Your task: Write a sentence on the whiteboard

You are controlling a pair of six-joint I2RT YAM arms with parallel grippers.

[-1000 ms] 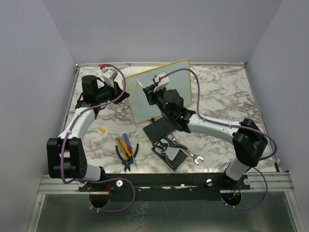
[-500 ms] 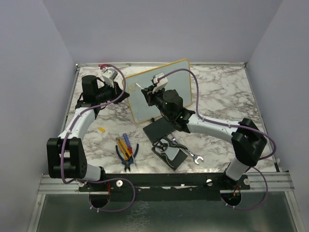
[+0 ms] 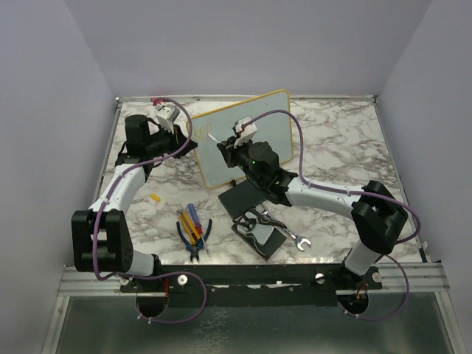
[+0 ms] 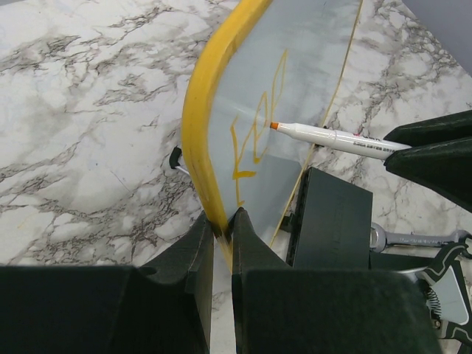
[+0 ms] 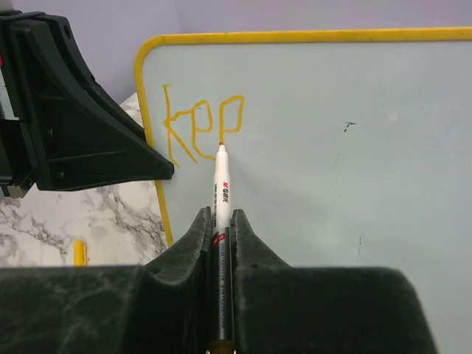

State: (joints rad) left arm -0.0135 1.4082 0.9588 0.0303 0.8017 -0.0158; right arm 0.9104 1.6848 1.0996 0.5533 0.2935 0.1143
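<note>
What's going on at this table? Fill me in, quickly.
The left end effector clamps the yellow frame of the whiteboard, holding it upright. The right end effector is shut on a white marker, its orange tip at the board face just under the last letter. Only "kep" of the sentence is written, near the clamped edge; the rest is not yet done.

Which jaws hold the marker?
The right gripper: its jaws are shut on the white marker, tip toward the whiteboard. The left gripper instead clamps the whiteboard's yellow frame.
</note>
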